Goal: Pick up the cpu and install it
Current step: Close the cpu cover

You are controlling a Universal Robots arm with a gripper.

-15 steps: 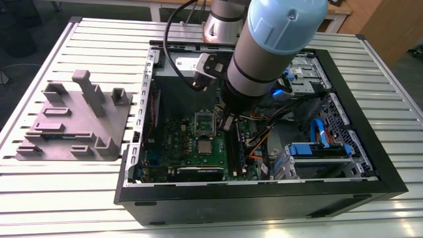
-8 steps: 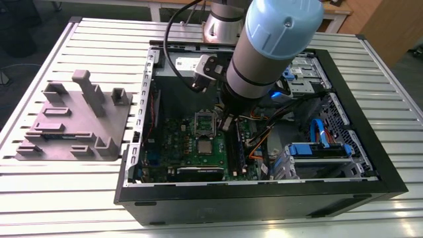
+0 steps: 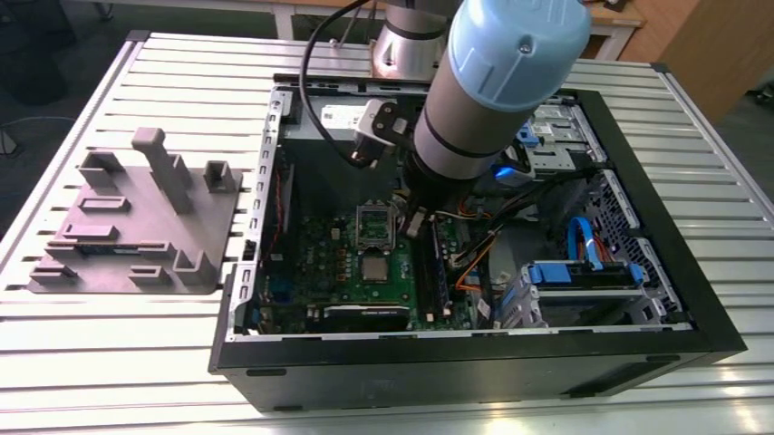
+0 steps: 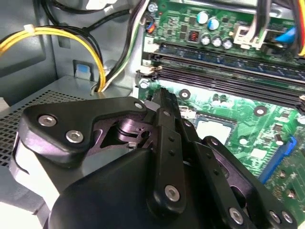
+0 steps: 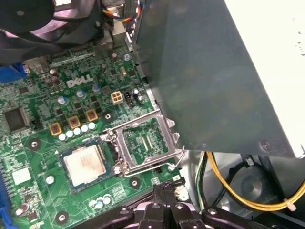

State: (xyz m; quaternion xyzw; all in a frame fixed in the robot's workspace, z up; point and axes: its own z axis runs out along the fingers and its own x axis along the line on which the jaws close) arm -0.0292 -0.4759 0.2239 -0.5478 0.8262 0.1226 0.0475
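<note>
The cpu [image 5: 86, 163] is a small square chip with a silver top, and it lies flat in the socket on the green motherboard [image 5: 28, 143]. In the exterior view the cpu [image 3: 375, 269] sits mid-board inside the open computer case. The socket's metal bracket [image 5: 143, 143] stands flipped open beside the chip, its thin lever [image 5: 179, 157] sticking out. My gripper [image 5: 166, 187] is shut with nothing between its fingers. It hovers just off the bracket's lever side and is apart from the chip. From behind in the second wrist view, the gripper [image 4: 163, 93] points at the board, with the cpu [image 4: 215, 130] beyond it.
A big grey power-supply box [image 5: 214, 71] looms close to the bracket. Yellow cables [image 5: 228, 191] run beside the gripper. Memory slots [image 4: 228, 71] lie along the board. The black case wall [image 3: 459, 358] rings everything. A drive cage [image 3: 581, 276] stands at the exterior view's right and a grey fixture block [image 3: 133, 227] at its left.
</note>
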